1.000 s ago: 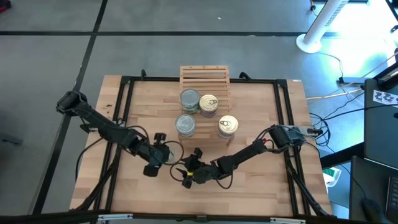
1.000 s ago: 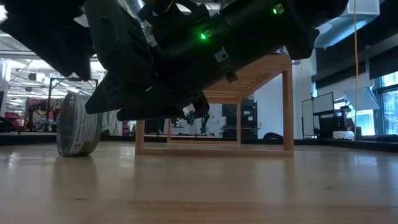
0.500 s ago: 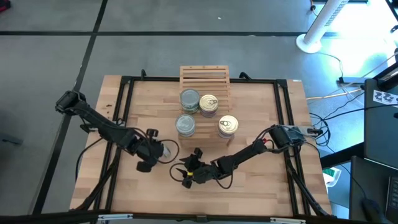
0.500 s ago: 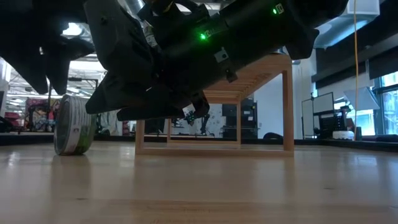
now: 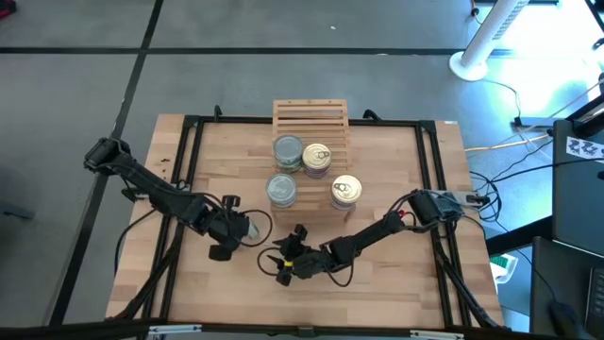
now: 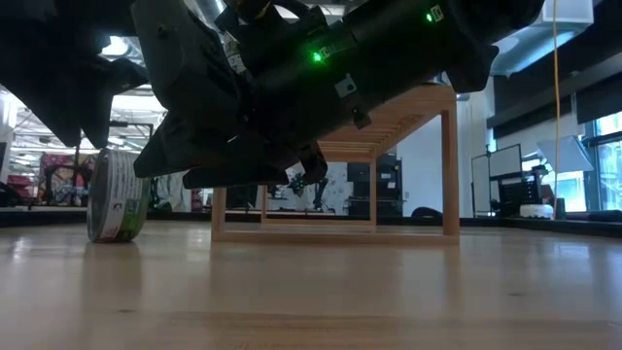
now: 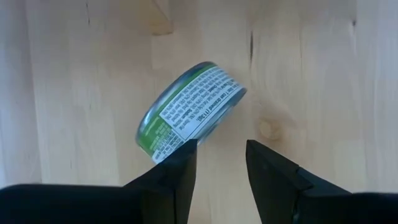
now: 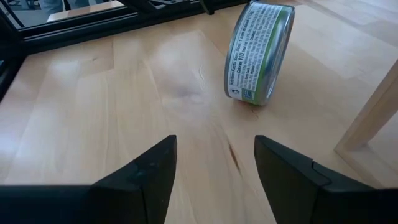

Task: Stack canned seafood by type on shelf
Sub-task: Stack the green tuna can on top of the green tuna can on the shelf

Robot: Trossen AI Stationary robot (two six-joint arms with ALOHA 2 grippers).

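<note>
So, starting at the left: the left gripper hangs low over the table, in front of the rack, its fingers spread apart w/ nothing between them. A loose tin stands on its edge just ahead of those fingers, green label w/ small print facing up at the wrist cam; it isn't gripped, the fingertips sit just beside its lower rim. From table height that same tin stands upright on its rim, left of the rack and clear of it.

Mid-table, the slatted wooden rack sits toward the far edge. Its near part carries a grey-topped stack w/ a gold ring-pull stack touching beside it. Just in front of them on the rack are another grey-topped stack and, to its right, a gold-topped one, set apart from each other. Can't tell how many tins are in each stack from above.

Right side: the right gripper reaches in low near the front middle of the table, jaws open, empty. Its wrist cam looks past both fingers at the on-edge tin, well ahead of them.
</note>
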